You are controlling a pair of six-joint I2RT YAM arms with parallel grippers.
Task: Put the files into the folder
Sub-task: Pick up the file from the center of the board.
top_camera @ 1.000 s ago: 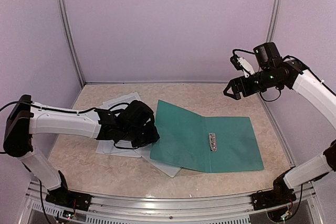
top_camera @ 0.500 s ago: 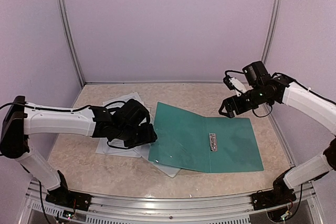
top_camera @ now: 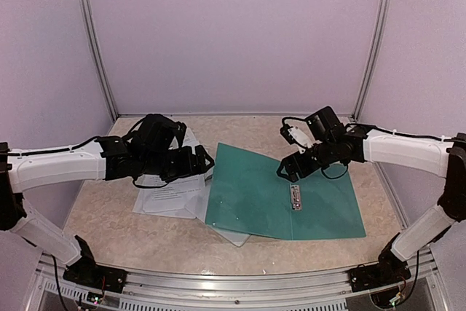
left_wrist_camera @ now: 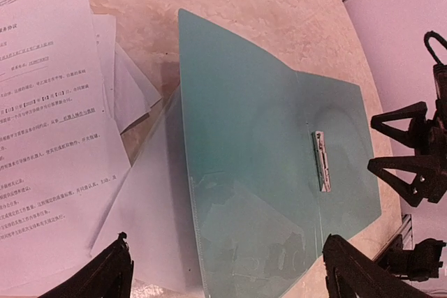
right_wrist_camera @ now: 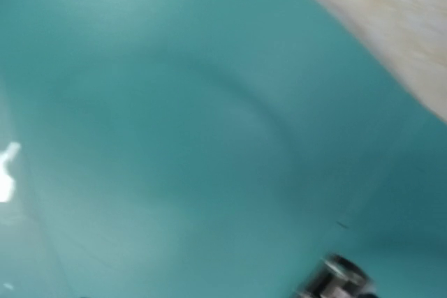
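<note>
The teal folder lies open on the table, its metal clip at the spine. Its left cover rests partly on a pale sheet. The files, white printed sheets, lie fanned to the folder's left, and they fill the left side of the left wrist view. My left gripper hovers by the folder's left edge, open with nothing between its fingertips. My right gripper hangs open just above the spine, near the clip. Blurred teal fills the right wrist view.
The folder and sheets lie on a beige marbled tabletop enclosed by lilac walls and metal posts. A white sheet corner pokes out under the folder's near edge. The right gripper shows at the right edge of the left wrist view.
My left gripper has opened, let go of the folder's left edge and drawn back up and away. The right arm has swung left and down over the folder's spine.
</note>
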